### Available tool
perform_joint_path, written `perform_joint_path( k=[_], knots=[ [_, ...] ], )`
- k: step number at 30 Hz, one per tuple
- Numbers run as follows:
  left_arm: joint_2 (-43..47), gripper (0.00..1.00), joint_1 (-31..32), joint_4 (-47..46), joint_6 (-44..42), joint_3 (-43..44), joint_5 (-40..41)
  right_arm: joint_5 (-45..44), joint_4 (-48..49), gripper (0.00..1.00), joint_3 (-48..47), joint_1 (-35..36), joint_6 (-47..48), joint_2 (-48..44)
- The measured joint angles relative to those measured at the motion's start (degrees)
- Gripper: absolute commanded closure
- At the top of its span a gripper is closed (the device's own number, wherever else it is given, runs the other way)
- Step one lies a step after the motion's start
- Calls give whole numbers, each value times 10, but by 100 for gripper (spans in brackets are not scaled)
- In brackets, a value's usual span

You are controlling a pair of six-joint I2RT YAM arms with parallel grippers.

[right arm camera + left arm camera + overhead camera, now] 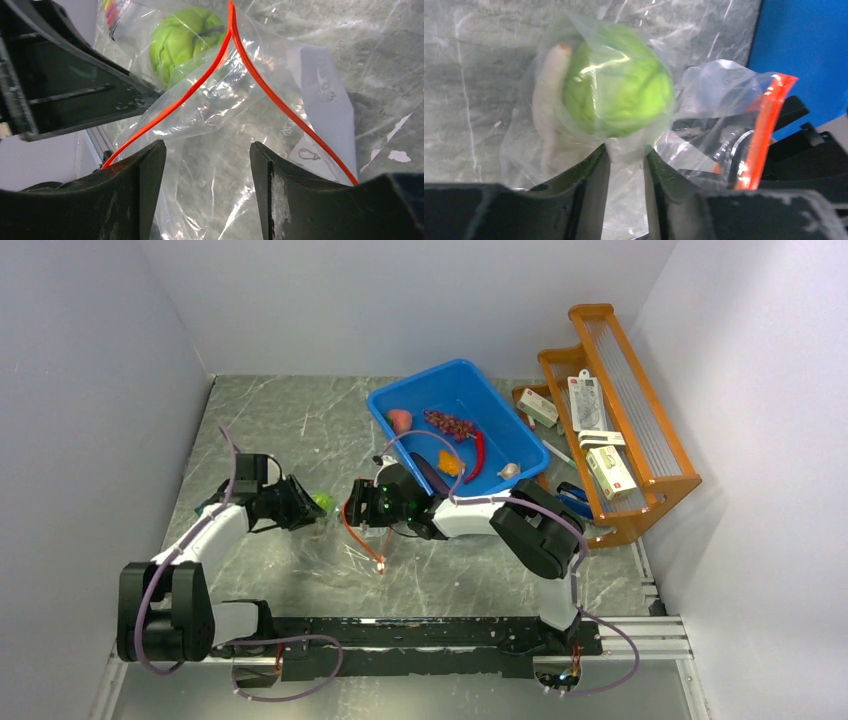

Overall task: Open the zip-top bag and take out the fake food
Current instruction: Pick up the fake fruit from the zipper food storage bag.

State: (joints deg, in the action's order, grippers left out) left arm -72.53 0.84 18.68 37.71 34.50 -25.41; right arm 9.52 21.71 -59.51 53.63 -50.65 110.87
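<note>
While the bag (220, 100) lies on the table (300, 420) between both grippers | green ball (619, 95) inside, far from the mouth | film light, limp, slippery: take the stiffer red strip (280, 110) | left gripper (627, 160) narrow around film, clamp unclear | right gripper (207, 150) spread, astride the parted mouth

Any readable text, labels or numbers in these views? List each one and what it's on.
No text here is legible.
White panel on the bag: faint print and small icons, too blurred to read.
Labels on the boxes in the rack: too small to read.
</note>
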Motion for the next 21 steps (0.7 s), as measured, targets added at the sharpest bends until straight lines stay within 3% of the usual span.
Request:
perform_joint_path(
  k=[3,8,13,19,21],
  knots=[
    [25,44,0,43,-5,27,28,-5,3,37,0,0,-4,0],
    [40,28,0,94,-28,143,111,-11,3,37,3,-2,-4,0],
    [10,30,0,94,-44,193,174,3,12,37,11,-4,-6,0],
    [-106,34,0,85,-52,173,157,22,20,37,11,-4,-8,0],
    [-119,48,0,76,-43,158,139,31,23,37,11,-4,-8,0]
  ],
)
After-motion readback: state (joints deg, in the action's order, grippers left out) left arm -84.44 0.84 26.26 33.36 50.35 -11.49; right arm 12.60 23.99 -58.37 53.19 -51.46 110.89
